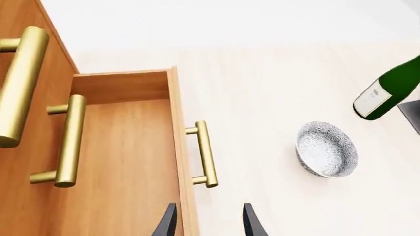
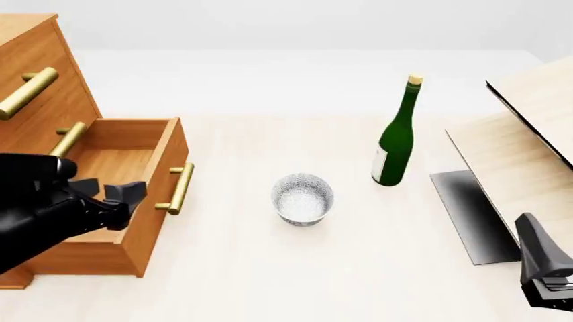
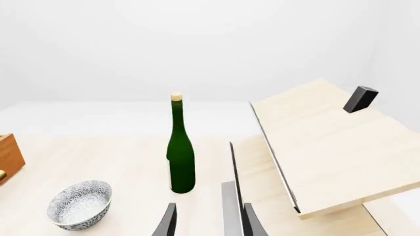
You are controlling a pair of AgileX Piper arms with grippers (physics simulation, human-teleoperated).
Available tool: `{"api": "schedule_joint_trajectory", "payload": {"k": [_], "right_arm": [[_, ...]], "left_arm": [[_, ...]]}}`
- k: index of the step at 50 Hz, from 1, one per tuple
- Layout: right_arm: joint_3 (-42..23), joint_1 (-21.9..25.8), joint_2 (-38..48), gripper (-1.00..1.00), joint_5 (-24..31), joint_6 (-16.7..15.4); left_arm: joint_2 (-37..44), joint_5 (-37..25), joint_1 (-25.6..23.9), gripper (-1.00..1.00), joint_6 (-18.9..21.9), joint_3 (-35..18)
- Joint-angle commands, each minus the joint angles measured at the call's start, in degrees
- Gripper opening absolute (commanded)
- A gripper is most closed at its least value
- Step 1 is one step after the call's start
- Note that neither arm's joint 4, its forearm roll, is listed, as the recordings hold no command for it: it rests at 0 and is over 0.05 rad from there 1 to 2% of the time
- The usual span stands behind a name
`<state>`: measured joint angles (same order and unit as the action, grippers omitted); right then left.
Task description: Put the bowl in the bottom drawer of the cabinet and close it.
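- Left gripper (image 2: 115,196) hangs over the bottom drawer (image 2: 134,157), jaws apart, empty.
- We want the bowl (image 2: 302,198) taken by its rim, mid-table.
- Right gripper (image 3: 206,221) open, empty.

Bowl (image 1: 326,149) beside open bottom drawer (image 1: 128,162)

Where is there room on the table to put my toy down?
Bare tabletop lies between the bowl and the open bottom drawer, and in front of the bowl toward the near edge. There is also a gap between the bowl and the green bottle. Right of the bottle, the pale wood board crowds things.
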<state>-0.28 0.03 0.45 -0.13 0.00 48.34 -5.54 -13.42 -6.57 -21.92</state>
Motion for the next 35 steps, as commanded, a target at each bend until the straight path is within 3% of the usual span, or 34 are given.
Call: {"api": "schedule_joint_trajectory", "payload": {"k": [1, 10, 22, 35], "right_arm": [[0.03, -0.01, -0.04, 1.00, 0.02, 0.01], [0.03, 0.01, -0.05, 1.00, 0.02, -0.01], [0.03, -0.01, -0.05, 1.00, 0.02, 0.00], [0.03, 0.00, -0.05, 1.00, 0.02, 0.01]], "left_arm": [[3.99, 1.12, -0.24, 1.00, -2.84, -1.44], [8.23, 2.18, 0.61, 1.00, -5.36, -2.14], [13.03, 4.20, 4.19, 1.00, -4.43, -2.54], [17.54, 6.72, 2.71, 1.00, -6.08, -2.65]]}}
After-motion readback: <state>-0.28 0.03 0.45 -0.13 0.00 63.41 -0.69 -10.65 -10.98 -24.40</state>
